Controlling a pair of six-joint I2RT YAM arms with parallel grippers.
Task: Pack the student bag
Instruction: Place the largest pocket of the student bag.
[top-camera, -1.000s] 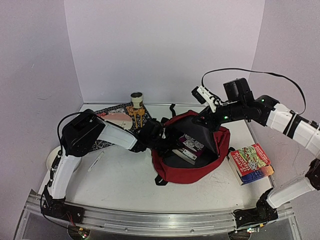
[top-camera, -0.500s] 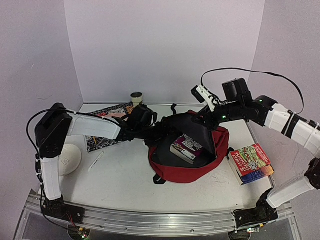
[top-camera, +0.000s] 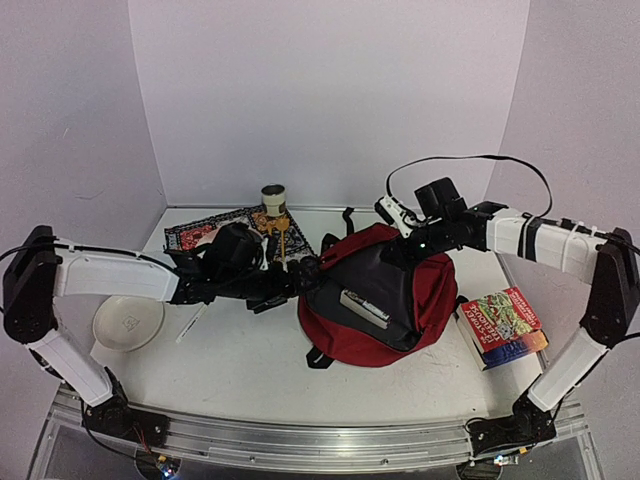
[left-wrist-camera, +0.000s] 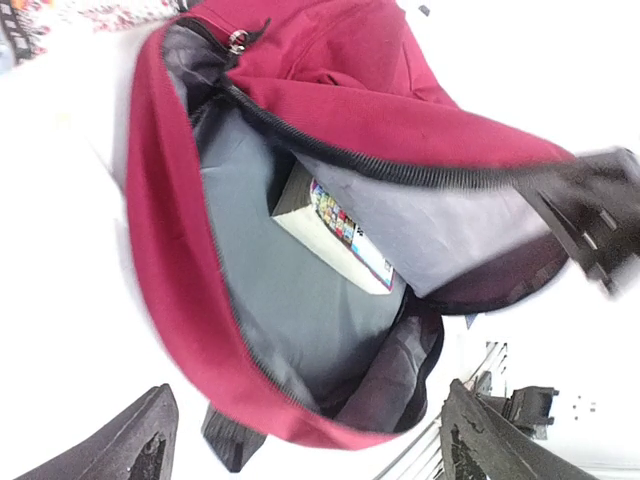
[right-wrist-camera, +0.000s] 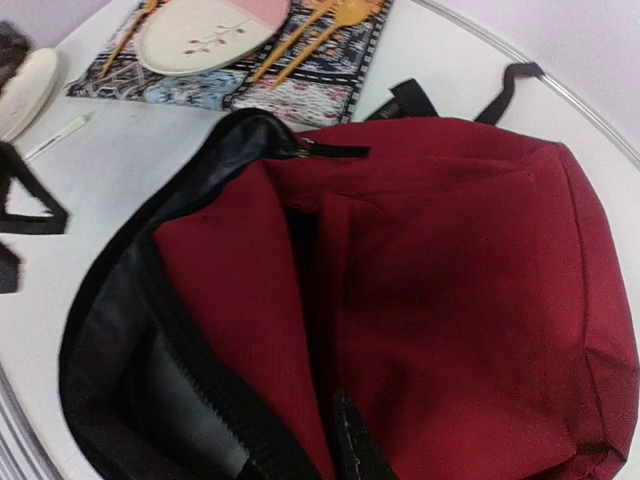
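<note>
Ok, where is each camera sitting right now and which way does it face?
Top external: fixed above and behind the robot, looking down at the student bag; the left end effector and right end effector both show.
Left wrist: beside the bag, looking into its open mouth at a book; its fingers frame the bottom edge.
Right wrist: above the bag, facing its red shell and the placemat; its own fingers are not clearly visible.
Shared: top external and left wrist both show the book.
</note>
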